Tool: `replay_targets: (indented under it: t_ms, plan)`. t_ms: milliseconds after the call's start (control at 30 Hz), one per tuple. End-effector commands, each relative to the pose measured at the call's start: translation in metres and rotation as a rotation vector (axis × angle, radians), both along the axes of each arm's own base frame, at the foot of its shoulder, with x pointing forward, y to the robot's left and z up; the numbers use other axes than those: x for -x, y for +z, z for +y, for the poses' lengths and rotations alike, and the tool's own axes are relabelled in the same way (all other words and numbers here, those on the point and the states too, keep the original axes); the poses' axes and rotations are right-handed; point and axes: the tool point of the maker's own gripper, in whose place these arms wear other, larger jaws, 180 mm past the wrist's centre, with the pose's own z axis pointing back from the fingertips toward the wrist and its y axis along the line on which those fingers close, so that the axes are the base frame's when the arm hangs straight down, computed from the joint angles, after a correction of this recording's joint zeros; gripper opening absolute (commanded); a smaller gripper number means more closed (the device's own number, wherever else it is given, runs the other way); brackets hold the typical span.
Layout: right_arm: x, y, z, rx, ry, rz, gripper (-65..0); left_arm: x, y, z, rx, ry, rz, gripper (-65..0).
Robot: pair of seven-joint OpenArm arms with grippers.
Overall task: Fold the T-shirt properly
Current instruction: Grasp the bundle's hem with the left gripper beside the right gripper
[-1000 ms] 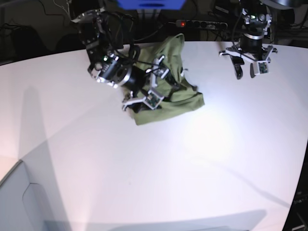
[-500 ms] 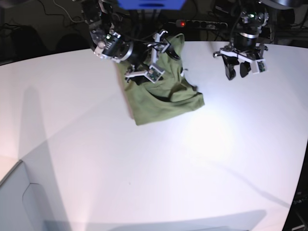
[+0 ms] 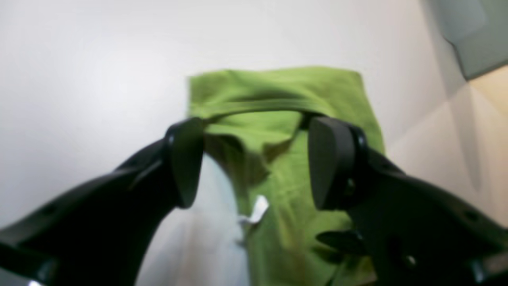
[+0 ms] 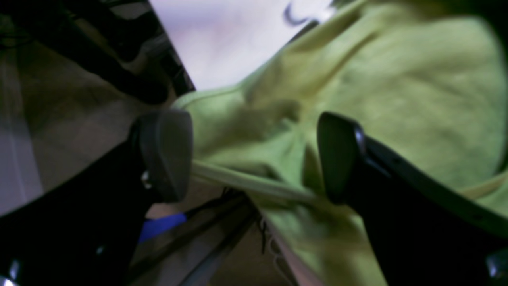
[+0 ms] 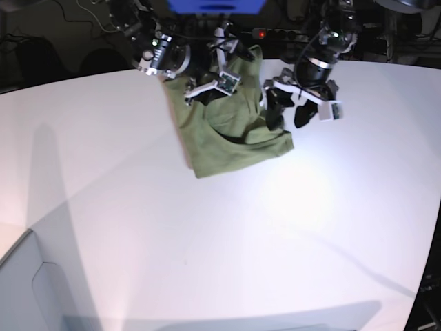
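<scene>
T-shirt point(image 5: 231, 134) lies bunched near the table's point(image 5: 207, 255) far edge, long axis running from far rim toward the near-right – wide bare top to near side & left – w/ right gripper point(image 5: 215, 77) spread over its far end, left gripper point(image 5: 288, 109) spread beside its right edge, neither grasping.

White table point(image 5: 207, 241); power strip point(image 5: 279, 32); dark backdrop
</scene>
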Motion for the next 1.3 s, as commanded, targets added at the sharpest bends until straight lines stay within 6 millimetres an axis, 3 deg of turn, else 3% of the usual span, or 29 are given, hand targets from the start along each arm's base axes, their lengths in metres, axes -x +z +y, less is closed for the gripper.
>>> replay_targets:
  t_ms: [0, 133, 300, 600, 733, 900, 933, 1267]
  plan:
    - [-0.005, 0.014, 0.001, -0.043, 0.001, -0.032, -19.7, -0.005, 0.009, -0.006, 0.018, -0.010, -0.039, -24.7]
    - [-0.015, 0.013, -0.016, -0.027, -0.064, -0.036, -19.7, 0.001, -0.008, -0.020, 0.040, -0.039, 0.005, -24.7]
    - [-0.027, 0.009, -0.036, 0.000, -0.131, -0.039, -19.7, 0.004, -0.029, -0.022, 0.054, -0.030, 0.057, -24.7]
    - [-0.034, 0.005, -0.054, 0.026, -0.188, -0.036, -19.7, -0.002, -0.041, -0.024, 0.067, -0.025, 0.078, -25.5]
    - [-0.034, 0.004, -0.056, 0.029, -0.190, -0.035, -19.7, -0.005, -0.043, -0.024, 0.066, -0.025, 0.077, -36.3]
    - [-0.040, 0.002, -0.065, 0.045, -0.219, -0.038, -19.7, -0.005, -0.042, -0.024, 0.068, -0.024, 0.075, -62.9]
    - [-0.040, 0.002, -0.066, 0.046, -0.220, -0.038, -19.7, -0.005, -0.043, -0.024, 0.067, -0.019, 0.080, -65.0]
    - [-0.042, 0.003, -0.067, 0.045, -0.226, -0.042, -19.7, 0.009, -0.050, -0.017, 0.052, -0.010, 0.114, -65.0]
